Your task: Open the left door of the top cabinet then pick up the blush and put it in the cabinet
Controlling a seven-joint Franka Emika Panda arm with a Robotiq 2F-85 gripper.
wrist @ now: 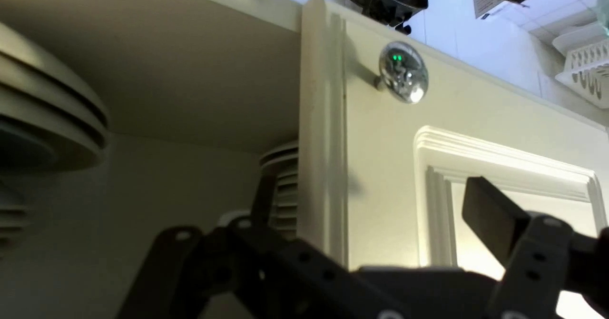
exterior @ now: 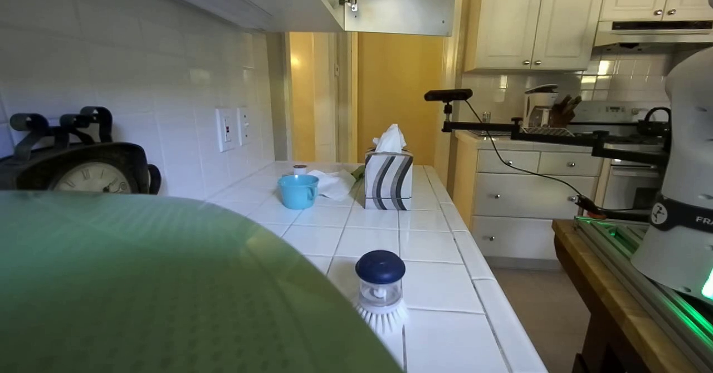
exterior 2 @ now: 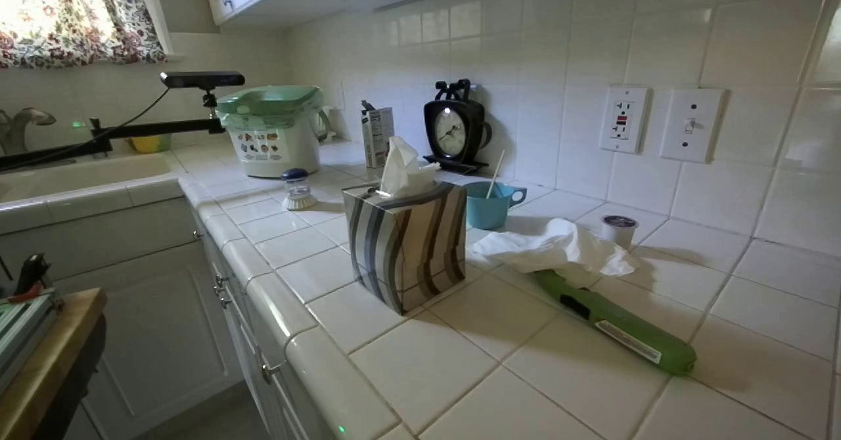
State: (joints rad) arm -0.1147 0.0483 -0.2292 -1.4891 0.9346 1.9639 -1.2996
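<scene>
Blue-capped brush [exterior: 380, 275]: location?

Bristles down on the tabletop [exterior: 440, 339], nearer than the tissue box [exterior: 389, 181] in an exterior view.

Pincer [wrist: 373, 195] state?

Jaws wide apart, at the open cabinet door [wrist: 399, 162].

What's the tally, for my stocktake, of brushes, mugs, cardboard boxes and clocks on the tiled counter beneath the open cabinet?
Brushes: 1 (blue-topped brush)
Mugs: 1 (light blue mug)
Cardboard boxes: 2 (striped tissue box; small carton)
Clocks: 1 (black clock)
Total: 5
</scene>
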